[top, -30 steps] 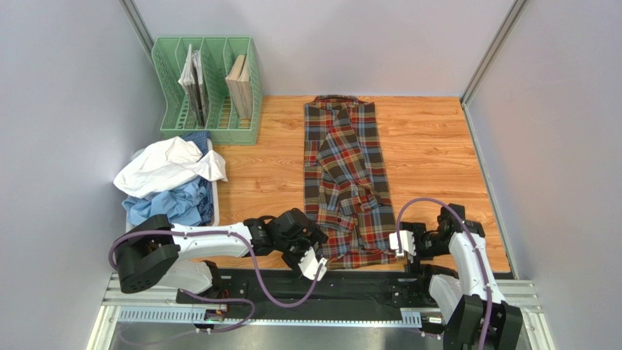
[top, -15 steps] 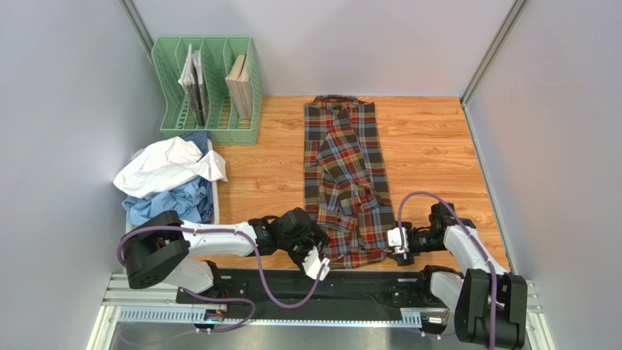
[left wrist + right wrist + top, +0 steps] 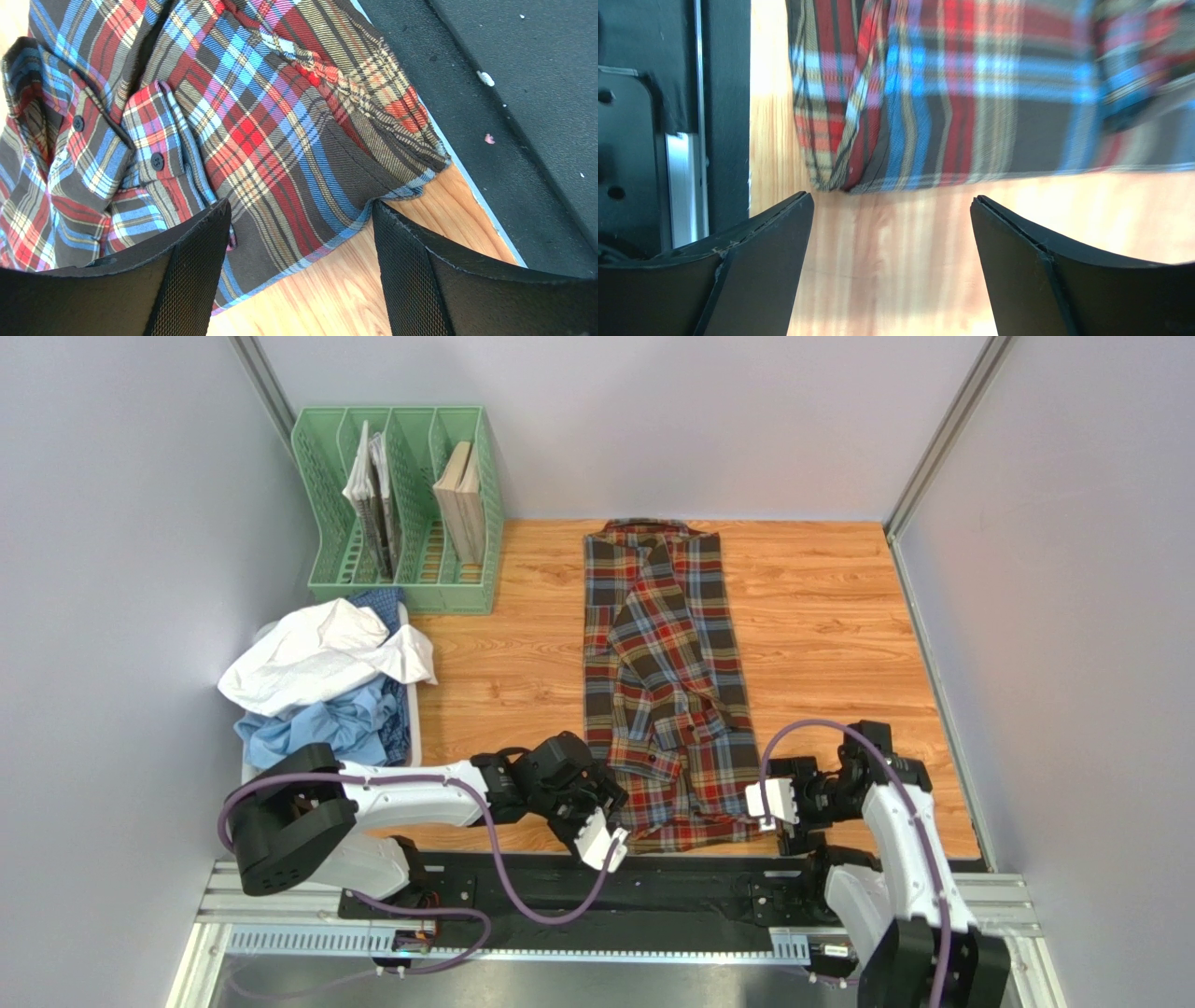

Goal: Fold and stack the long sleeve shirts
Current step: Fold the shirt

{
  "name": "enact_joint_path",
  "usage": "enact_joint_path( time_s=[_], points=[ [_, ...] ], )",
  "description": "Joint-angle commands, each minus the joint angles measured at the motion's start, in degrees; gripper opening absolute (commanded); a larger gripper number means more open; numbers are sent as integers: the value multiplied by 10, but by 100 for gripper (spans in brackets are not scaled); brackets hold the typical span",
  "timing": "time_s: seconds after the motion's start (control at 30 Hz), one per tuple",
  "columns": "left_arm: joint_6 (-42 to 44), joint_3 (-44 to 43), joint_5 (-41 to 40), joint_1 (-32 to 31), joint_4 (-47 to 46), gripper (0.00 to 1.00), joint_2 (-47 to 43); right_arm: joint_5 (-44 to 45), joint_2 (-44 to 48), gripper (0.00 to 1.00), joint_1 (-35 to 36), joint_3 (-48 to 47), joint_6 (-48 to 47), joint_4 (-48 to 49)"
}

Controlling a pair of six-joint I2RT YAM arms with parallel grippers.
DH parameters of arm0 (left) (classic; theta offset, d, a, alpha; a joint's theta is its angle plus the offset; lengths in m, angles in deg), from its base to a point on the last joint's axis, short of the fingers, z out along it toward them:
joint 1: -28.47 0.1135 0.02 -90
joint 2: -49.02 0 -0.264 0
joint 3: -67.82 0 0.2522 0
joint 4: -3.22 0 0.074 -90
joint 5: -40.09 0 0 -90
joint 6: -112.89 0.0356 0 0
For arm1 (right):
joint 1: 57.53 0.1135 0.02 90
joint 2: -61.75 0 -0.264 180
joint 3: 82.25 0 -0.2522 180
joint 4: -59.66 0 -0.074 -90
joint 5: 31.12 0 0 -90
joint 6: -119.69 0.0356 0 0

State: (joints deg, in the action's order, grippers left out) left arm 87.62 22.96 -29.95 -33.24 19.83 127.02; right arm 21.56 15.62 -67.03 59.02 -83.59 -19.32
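Wood-grain tabletop (image 3: 828,616), closed in by grey walls on three sides, forms the work area, with a black base strip (image 3: 673,879) running along its near edge. The tartan shirt (image 3: 659,672) lies flat down the middle as a long narrow panel, collar at the far end and hem just short of the strip. The left gripper (image 3: 601,829) sits low at the near-left hem corner and the right gripper (image 3: 770,802) at the near-right corner. In each wrist view the jaws stand wide apart with nothing held, only the cloth edge and bare wood showing between the fingers. Treat the shirt as light, limp woven cloth: expect it to sag between grip points, and its layers may slide over one another. The best hold is probably a pinch through all layers at each hem corner. Open wood lies to the right of the shirt. On the left, the heap of white and light blue shirts (image 3: 323,686) and the green file rack (image 3: 400,504) limit any sweep.
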Motion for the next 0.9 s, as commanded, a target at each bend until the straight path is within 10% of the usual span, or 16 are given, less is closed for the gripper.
enact_joint_path(
  time_s=[0.0, 0.6, 0.8, 0.87],
  points=[
    [1, -5, 32, 4, 52, 80, -6, 26, -92, 88, -24, -23, -273, 88],
    [-38, -39, 44, 5, 21, 81, 45, -81, -121, 85, 36, 63, -261, 255],
    [-30, -60, 39, 6, 24, 72, 72, -111, -114, 59, 36, 62, -347, 172],
    [-27, -68, 43, 6, 46, 51, 75, -109, -118, 50, 41, 61, -360, 160]
  ],
)
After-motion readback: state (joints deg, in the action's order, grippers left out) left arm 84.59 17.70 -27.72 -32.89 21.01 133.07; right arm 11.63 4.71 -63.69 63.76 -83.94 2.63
